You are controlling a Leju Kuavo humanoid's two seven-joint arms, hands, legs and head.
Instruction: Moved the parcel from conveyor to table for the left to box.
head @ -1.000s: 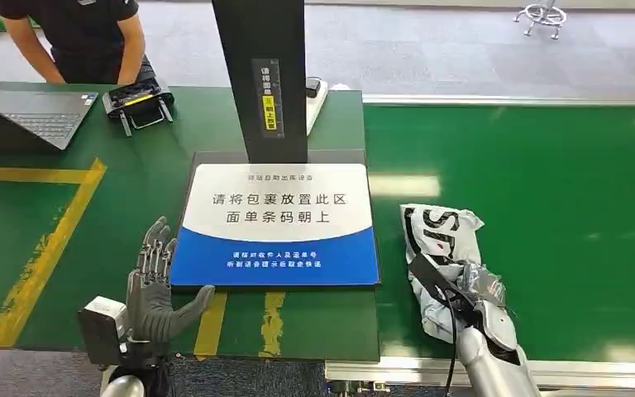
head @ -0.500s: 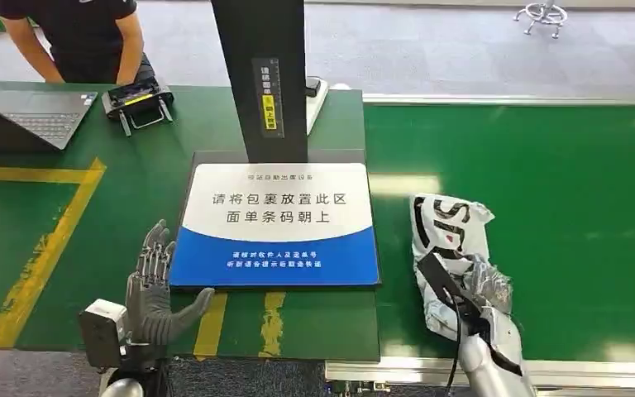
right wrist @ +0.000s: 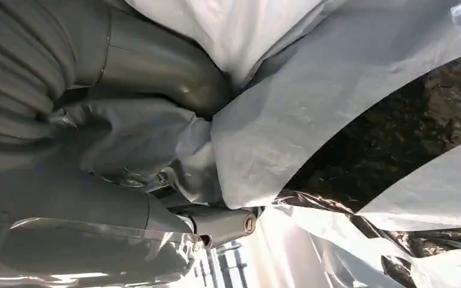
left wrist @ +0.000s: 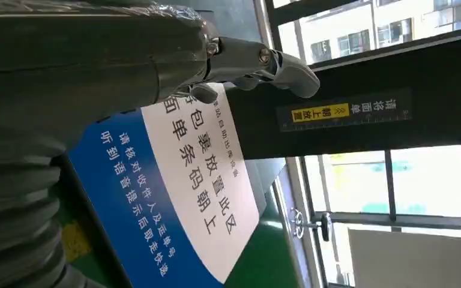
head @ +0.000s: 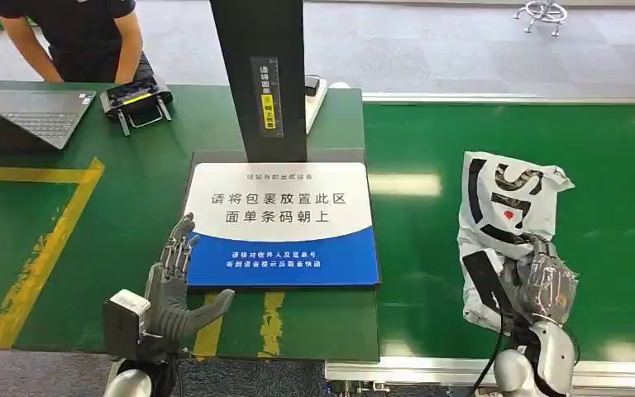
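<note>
Robot holds a parcel above the conveyor belt.

The right hand has its fingers clamped on the near end of the white-and-black parcel, which is held above the green conveyor right of the table. The left hand waits by the blue-and-white placement mat, fingers apart. Likely next: carry leftward onto the table.

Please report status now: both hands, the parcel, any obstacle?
Right hand grips parcel above belt. Left hand open beside mat. Scanner post behind mat.
</note>
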